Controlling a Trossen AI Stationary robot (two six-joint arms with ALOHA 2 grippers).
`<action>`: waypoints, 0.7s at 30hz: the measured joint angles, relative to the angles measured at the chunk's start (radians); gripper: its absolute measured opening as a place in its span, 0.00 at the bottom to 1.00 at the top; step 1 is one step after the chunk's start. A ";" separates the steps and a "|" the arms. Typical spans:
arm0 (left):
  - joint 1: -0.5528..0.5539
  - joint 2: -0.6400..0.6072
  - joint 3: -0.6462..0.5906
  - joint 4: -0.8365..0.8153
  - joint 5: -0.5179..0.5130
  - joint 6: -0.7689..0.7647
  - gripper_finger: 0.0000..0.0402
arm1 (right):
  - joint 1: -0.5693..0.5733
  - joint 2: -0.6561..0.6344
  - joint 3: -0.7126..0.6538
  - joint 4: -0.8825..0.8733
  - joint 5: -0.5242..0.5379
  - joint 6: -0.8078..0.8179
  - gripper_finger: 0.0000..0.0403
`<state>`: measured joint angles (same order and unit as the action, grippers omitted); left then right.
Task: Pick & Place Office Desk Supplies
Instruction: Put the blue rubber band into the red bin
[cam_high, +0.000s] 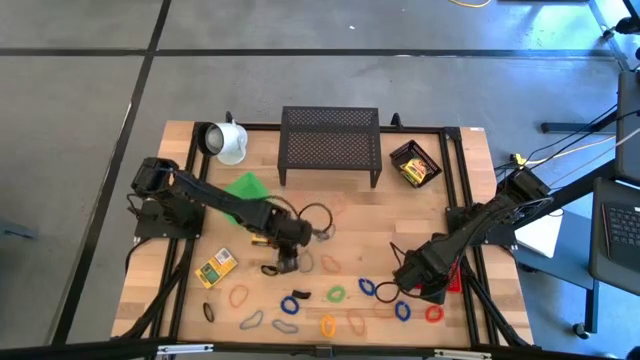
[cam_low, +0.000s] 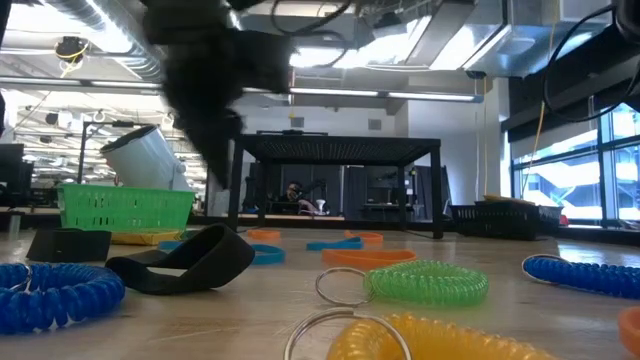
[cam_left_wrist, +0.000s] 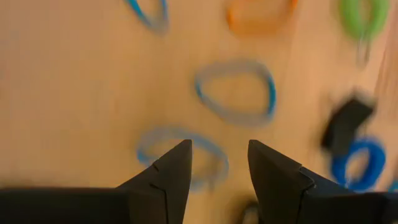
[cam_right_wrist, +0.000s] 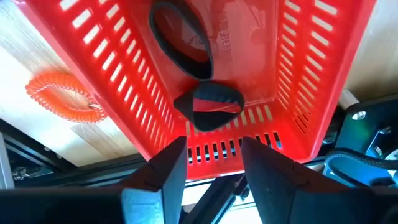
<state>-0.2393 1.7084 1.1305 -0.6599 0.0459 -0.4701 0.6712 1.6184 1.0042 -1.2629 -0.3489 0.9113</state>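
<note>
High view: my left gripper (cam_high: 287, 262) hangs at centre frame over the worktop (cam_high: 300, 215), fingers spread and nothing between them; its wrist view looks down past them at a pale blue loop (cam_left_wrist: 181, 155) just beyond the tips and another blue loop (cam_left_wrist: 235, 91) farther on. The right gripper (cam_right_wrist: 213, 163) is at lower right over the red basket (cam_right_wrist: 118, 81), parted and empty; a black loop (cam_right_wrist: 180, 37) and a second black loop (cam_right_wrist: 210, 106) already lie inside it. The other loops are strewn along the bottom of the frame, among them a green loop (cam_high: 336, 294); one yellow box (cam_high: 215, 267) lies at lower left. Risk, as I judge it: the loops are thin and flat to the wood, so a descent off-centre could pinch one strand only and let it spring free, or drag the neighbour along. On the right, the basket wall is close under the fingers; a careless lift could snag the slats and shift it. Around: black mesh shelf (cam_high: 331, 145) at top centre, white mug (cam_high: 227, 141) to its left, green basket (cam_high: 246, 188), small black tray (cam_high: 415, 162); none of them blocks either arm.
</note>
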 joint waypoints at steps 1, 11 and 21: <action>-0.016 0.000 0.000 -0.028 -0.001 0.007 0.38 | 0.000 0.000 0.000 0.000 0.000 0.004 0.38; -0.110 0.000 -0.046 0.040 -0.058 0.202 0.38 | 0.000 0.000 0.000 0.002 -0.004 0.032 0.37; -0.073 0.000 -0.168 0.173 -0.043 0.204 0.38 | 0.000 0.000 0.000 0.002 -0.008 0.039 0.37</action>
<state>-0.3120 1.7088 0.9624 -0.4872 0.0034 -0.2661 0.6712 1.6180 1.0042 -1.2610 -0.3573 0.9502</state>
